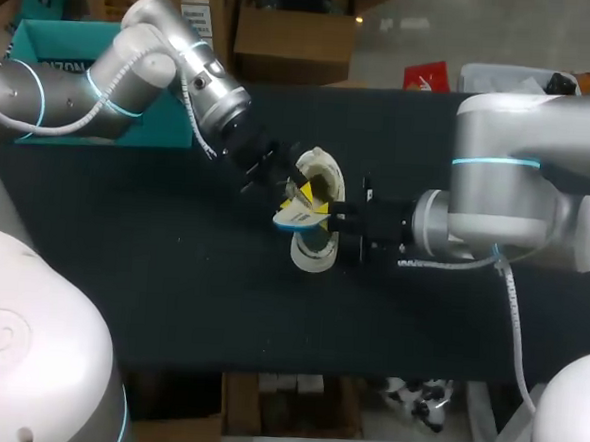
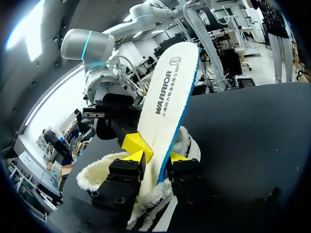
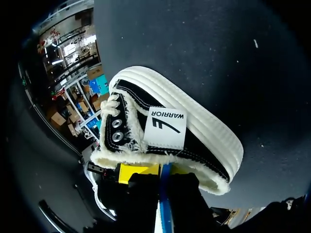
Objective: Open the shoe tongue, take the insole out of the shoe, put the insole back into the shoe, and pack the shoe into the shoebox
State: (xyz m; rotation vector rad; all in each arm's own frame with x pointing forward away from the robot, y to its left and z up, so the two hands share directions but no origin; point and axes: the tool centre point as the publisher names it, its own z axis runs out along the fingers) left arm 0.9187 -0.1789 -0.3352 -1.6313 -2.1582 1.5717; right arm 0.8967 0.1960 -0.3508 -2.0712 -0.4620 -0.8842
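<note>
Left wrist view: insole, light, thin, bendy, upright above the shoe, pinched by our right claw. Left claw around it: opening. We advise gripping low, across its faces.

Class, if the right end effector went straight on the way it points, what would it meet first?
Probably the black canvas shoe with fleecy white lining, lying just ahead; depth is unclear.

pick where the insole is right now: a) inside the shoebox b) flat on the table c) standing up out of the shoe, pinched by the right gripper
c: the insole rises from the shoe, with the right gripper shut on its sides.
</note>
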